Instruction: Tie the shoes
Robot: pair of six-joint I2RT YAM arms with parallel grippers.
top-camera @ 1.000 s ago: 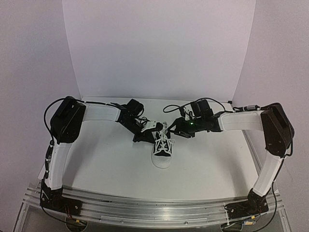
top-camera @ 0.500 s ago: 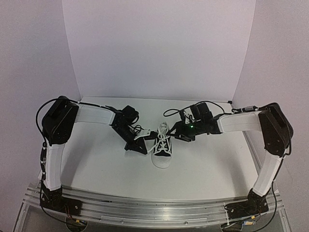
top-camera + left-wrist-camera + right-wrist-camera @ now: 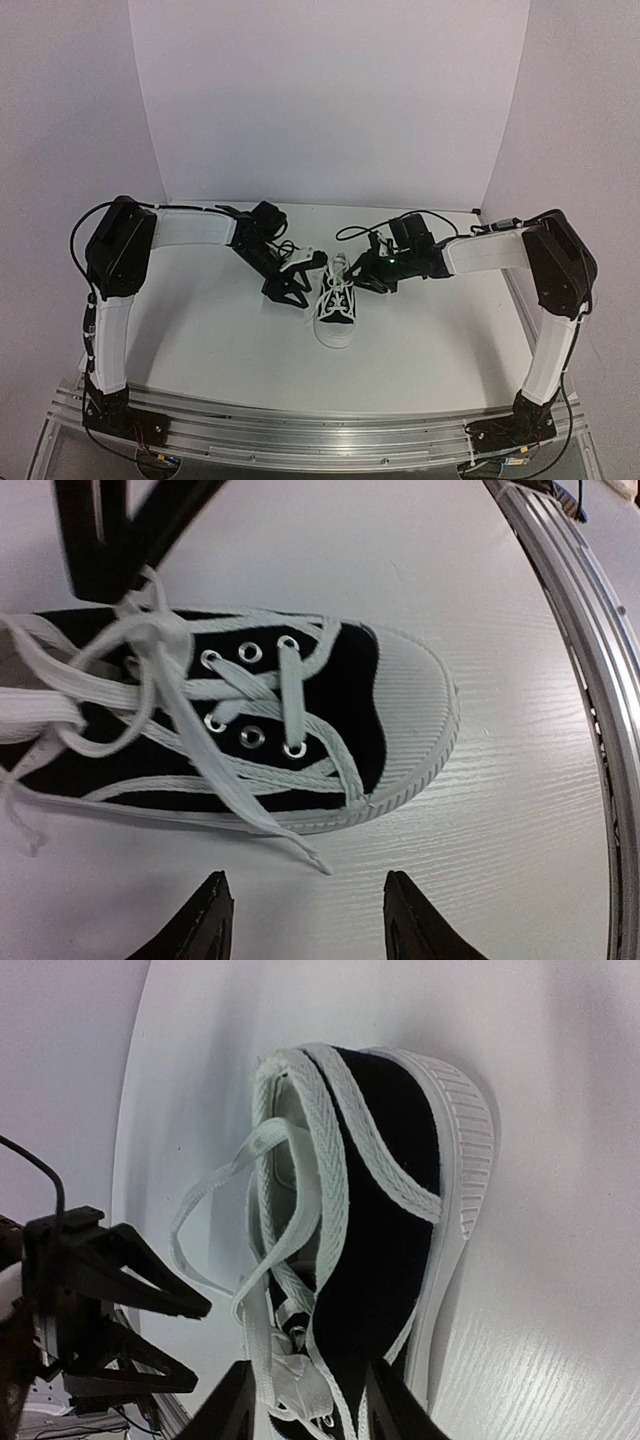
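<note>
The shoe (image 3: 336,318) is a small black sneaker with a white toe cap, standing mid-table with its toe toward the arms. My left gripper (image 3: 293,291) stands open just left of it. In the left wrist view (image 3: 305,885) nothing lies between its fingers, and a loose lace end (image 3: 312,858) rests on the table just beyond them. Tangled white laces (image 3: 160,660) lie over the shoe (image 3: 335,700). My right gripper (image 3: 363,272) is at the shoe's opening. Its jaws (image 3: 305,1385) stand apart around the tongue and laces (image 3: 215,1185) of the shoe (image 3: 390,1210).
A metal rail (image 3: 320,432) runs along the near table edge and also shows in the left wrist view (image 3: 575,640). White walls close off the back and both sides. Black cables (image 3: 350,232) loop near the right wrist. The left gripper's black fingers (image 3: 120,1295) show in the right wrist view.
My left gripper has opened and let go of the lace it was pulling, staying left of the shoe. My right gripper has stayed at the shoe's opening, its jaws narrowing.
</note>
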